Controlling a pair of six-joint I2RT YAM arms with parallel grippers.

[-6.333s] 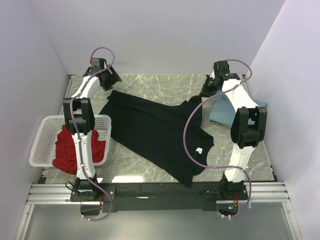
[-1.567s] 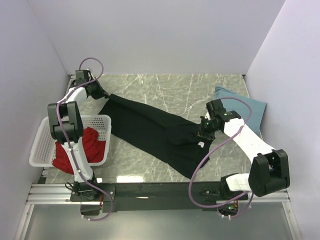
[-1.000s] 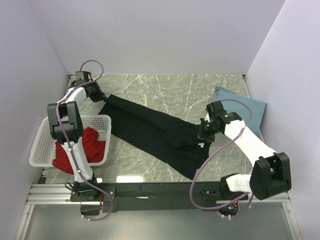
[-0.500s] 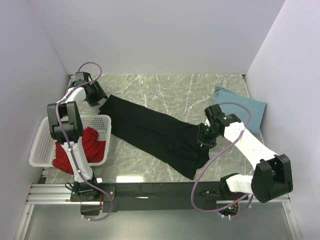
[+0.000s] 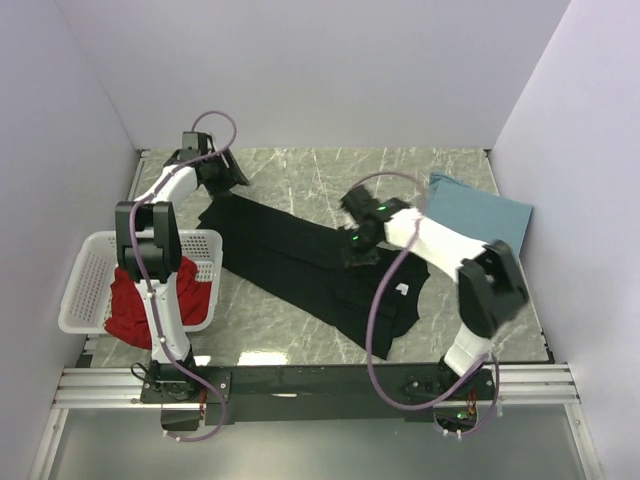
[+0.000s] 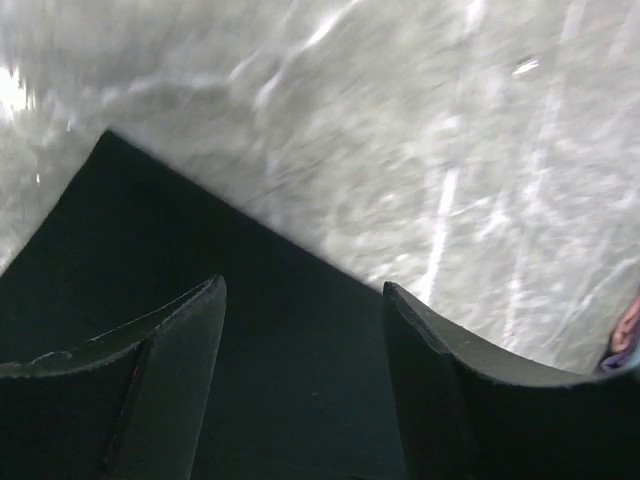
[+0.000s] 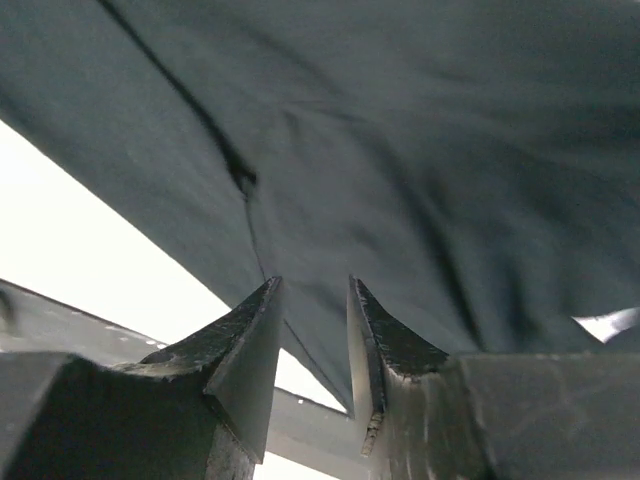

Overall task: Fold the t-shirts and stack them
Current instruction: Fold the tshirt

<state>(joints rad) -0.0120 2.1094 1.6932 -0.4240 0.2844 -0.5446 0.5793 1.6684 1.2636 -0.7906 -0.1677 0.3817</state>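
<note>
The black t-shirt (image 5: 285, 250) lies flat and slanted across the marble table, from far left to near right, its small white mark (image 5: 401, 290) near the right edge. My left gripper (image 5: 231, 176) hovers open over the shirt's far-left corner; in the left wrist view its fingers (image 6: 165, 380) stand wide over black cloth (image 6: 150, 230) with nothing between them. My right gripper (image 5: 351, 254) is above the shirt's middle, its jaws (image 7: 313, 288) a little apart and empty over the dark cloth (image 7: 400, 150). The red t-shirt (image 5: 135, 300) lies in the basket. The dusty-blue t-shirt (image 5: 478, 212) lies folded at the far right.
A white latticed basket (image 5: 88, 268) stands at the left edge beside the left arm. Walls close in the table on the left, the back and the right. Purple cables loop over both arms. A black rail (image 5: 320, 378) runs along the near edge.
The right gripper opened and let go of the black shirt. The right arm swung left and away from me to the shirt's middle. The left gripper shifted right at the far corner.
</note>
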